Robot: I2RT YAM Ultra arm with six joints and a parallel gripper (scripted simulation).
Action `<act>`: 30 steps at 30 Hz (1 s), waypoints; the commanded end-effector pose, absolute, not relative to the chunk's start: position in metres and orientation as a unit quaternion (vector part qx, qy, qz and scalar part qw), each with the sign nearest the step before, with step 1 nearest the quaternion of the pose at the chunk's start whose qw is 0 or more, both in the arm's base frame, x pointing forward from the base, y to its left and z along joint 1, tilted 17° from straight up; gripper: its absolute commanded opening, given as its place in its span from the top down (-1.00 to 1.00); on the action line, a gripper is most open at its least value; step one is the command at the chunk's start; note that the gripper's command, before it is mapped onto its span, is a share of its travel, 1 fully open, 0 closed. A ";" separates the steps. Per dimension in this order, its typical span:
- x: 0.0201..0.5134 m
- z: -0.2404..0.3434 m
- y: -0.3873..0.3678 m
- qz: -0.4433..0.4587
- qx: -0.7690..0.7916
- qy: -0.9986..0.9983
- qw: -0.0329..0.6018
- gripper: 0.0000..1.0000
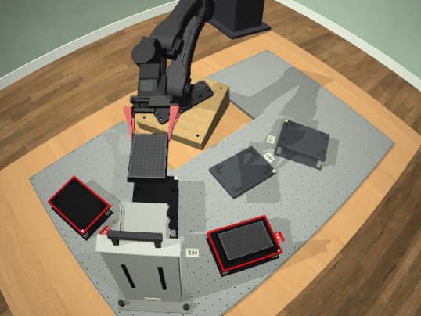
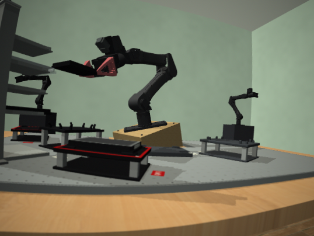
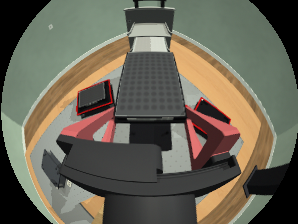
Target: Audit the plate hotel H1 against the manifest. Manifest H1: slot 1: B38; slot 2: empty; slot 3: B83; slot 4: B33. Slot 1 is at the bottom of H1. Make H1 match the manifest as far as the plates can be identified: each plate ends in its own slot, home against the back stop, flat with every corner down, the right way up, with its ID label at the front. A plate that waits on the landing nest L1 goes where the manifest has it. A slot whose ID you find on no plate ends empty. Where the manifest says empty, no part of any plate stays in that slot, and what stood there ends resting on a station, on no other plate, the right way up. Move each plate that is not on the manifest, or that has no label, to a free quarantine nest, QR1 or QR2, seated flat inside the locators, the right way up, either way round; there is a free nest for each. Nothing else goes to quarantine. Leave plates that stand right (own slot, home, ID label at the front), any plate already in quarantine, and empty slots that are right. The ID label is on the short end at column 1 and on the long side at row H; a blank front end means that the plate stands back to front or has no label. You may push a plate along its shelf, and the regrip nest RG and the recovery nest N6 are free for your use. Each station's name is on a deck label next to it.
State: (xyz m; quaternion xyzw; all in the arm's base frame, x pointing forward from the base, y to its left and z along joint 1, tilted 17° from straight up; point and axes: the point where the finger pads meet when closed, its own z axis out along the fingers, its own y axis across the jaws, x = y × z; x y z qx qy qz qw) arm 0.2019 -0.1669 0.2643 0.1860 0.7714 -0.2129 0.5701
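My gripper (image 1: 150,134) is shut on a dark well plate (image 1: 148,156), with the red fingers clamped on its two long sides at the near end. The plate hangs in the air in front of the plate hotel H1 (image 1: 145,250). It is slightly tilted, with the far end higher. In the exterior view the plate (image 2: 73,68) has its far end just off the lip of the second shelf from the top (image 2: 32,68). The wrist view shows the plate (image 3: 148,86) pointing straight at the hotel (image 3: 149,19). I cannot read any label on it.
A red-edged quarantine nest (image 1: 79,204) left of the hotel is bare. The other red-edged quarantine nest (image 1: 244,242) holds a plate (image 1: 245,239). A raised nest (image 1: 154,193) stands below the held plate. A flat pad (image 1: 241,170) and another raised nest (image 1: 303,142) lie to the right.
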 end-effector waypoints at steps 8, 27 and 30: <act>0.203 0.267 -0.167 -0.216 0.182 0.767 0.576 -0.72; 0.204 0.259 -0.169 -0.216 0.182 0.767 0.576 -0.72; 0.204 0.257 -0.170 -0.216 0.182 0.767 0.576 -0.72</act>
